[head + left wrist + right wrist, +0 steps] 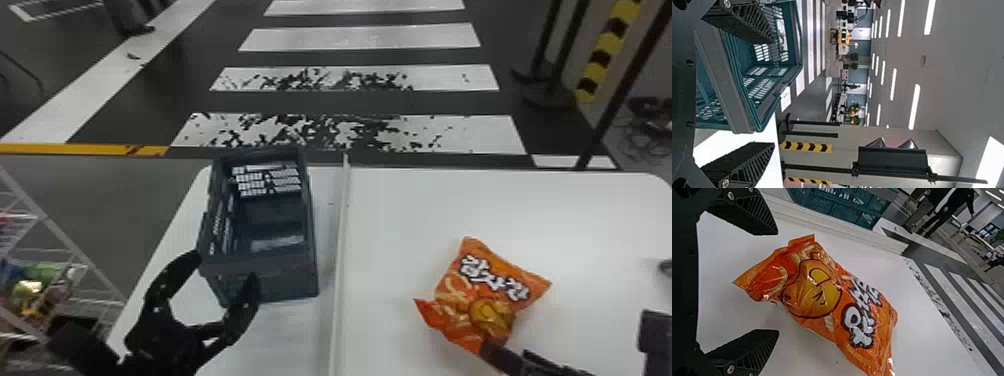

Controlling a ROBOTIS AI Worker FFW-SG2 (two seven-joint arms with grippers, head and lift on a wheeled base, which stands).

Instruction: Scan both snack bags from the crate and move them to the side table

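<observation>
a single orange snack bag [820, 290] lay on the white surface [575, 215], right of a raised strip [341, 240] and well short of the surface's far edge and right edge, as the robot's right arm attended it. the right arm's fingers [746, 352] stood apart and released at the bag's near end, with none of the film clenched between them. the left arm's fingers [742, 160] were likewise spread and gripping nothing, at the near end of the dark blue-gray crate [285, 280], which stood left of the strip; whether they touched it could not be told. the step in hand appeared to be the handling of this one bag outside the crate, though whether it was about to be picked up or had just been set down was unclear, as was whether it had been scanned. if a pickup was due, the next move called for lining the right fingers up across the near end and closing gently, then a lift toward the scan or the side table. the bag looked plump and glossy, its film creased and catching the light, lying face up and askew, with bold white lettering outlined in dark, a yellow cartoon figure, printed pale snack pieces and flat sealed ends.
</observation>
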